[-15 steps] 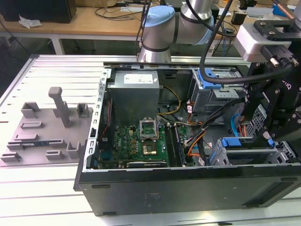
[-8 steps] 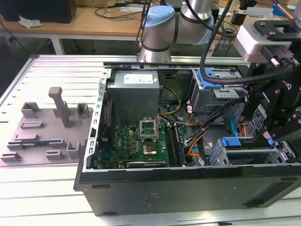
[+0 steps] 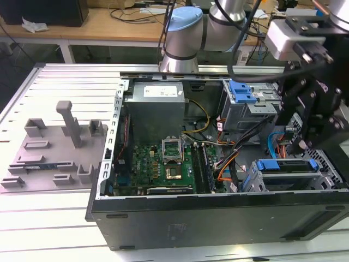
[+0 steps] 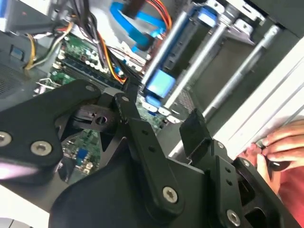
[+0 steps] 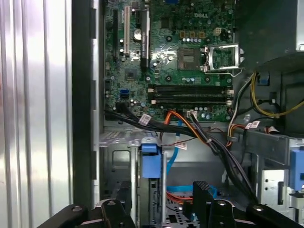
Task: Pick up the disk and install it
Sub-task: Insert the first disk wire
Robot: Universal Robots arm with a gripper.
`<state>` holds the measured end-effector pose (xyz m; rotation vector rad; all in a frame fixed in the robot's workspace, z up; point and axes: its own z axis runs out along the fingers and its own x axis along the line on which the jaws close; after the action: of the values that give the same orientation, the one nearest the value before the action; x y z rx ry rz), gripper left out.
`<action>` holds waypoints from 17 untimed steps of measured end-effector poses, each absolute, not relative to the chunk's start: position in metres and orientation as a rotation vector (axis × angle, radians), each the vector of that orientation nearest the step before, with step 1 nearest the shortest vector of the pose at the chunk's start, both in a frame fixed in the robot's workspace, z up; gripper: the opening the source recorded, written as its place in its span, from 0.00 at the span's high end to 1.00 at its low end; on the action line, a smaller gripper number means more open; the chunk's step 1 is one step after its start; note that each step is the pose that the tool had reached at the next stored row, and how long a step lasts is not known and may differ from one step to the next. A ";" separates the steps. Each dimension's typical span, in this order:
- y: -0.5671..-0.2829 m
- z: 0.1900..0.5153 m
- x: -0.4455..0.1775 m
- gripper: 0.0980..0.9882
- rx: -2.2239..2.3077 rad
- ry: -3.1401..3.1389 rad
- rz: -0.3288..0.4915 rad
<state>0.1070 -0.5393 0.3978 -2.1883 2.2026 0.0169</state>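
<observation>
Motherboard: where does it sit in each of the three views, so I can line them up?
Exterior view: the motherboard lies in the half of the case nearer the exterior view's left.
Second wrist view: motherboard next to the orange cables.
First wrist view: motherboard beyond the orange cables.
Shared landmark: the orange cables.

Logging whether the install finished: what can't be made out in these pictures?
1. Disk: exterior view; the drive cage hides all but its blue carrier, so seating cannot be judged.
2. Hand: second wrist view; cut off by the picture's edge, what it holds is blurred.
3. Grey fixture tray: exterior view; what sits in its slots is too small to tell.
</observation>
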 end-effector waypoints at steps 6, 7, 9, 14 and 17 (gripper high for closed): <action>-0.518 0.398 0.107 0.41 -2.231 2.244 -0.076; -0.515 0.398 0.107 0.41 -2.240 2.252 -0.097; -0.503 0.397 0.107 0.50 -2.273 2.284 -0.176; -0.468 0.397 0.109 0.58 -2.311 2.321 -0.278; -0.455 0.394 0.129 0.58 -2.315 2.324 -0.275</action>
<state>0.1290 -0.4547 0.3941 -2.3150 2.3235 -0.2747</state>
